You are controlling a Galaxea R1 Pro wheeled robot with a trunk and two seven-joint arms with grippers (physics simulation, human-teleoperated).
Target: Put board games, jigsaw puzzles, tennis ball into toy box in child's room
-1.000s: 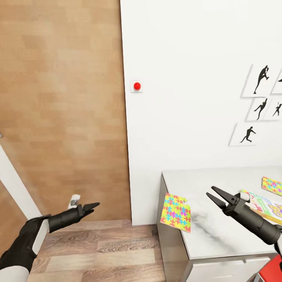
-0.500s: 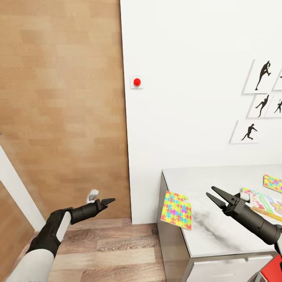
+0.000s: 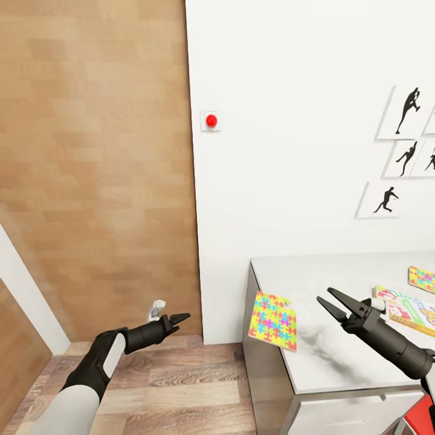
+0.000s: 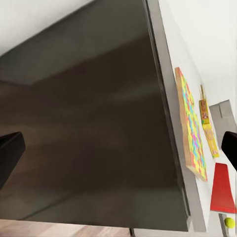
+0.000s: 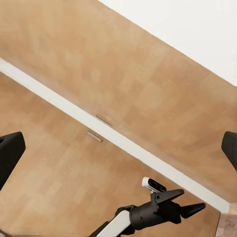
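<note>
Your left gripper (image 3: 179,316) hangs low over the wood-plank floor (image 3: 175,386), in front of the wooden wall panel (image 3: 96,163), with its fingers spread apart. Your right gripper (image 3: 331,300) hovers over the near-left part of the table (image 3: 338,356), its two fingers spread apart and holding nothing.

No writing can be read at this size. The board game (image 3: 406,309) lying at the right edge of the head view, just beyond your right arm, has coloured lettering on a white face, but it is too small and cropped to make out. Farther right, one jigsaw puzzle (image 3: 422,279) lies flat on the table top. The other jigsaw puzzle (image 3: 273,320) sits at the table's left edge, overhanging it and tilted down over the side; the left wrist view shows the same puzzle (image 4: 191,133) sticking out past the table edge. That view also catches the tennis ball (image 4: 229,222) at its corner, beside a red part (image 4: 222,188).

On the white wall (image 3: 290,121) you have a small square plate with a red button (image 3: 211,121), and to the right a group of black athlete silhouette pictures (image 3: 386,200).

The table's left side is a dark panel dropping straight to the floor. Between that panel and your left gripper the floor is open. Between your right gripper and the overhanging puzzle the table top is bare.
</note>
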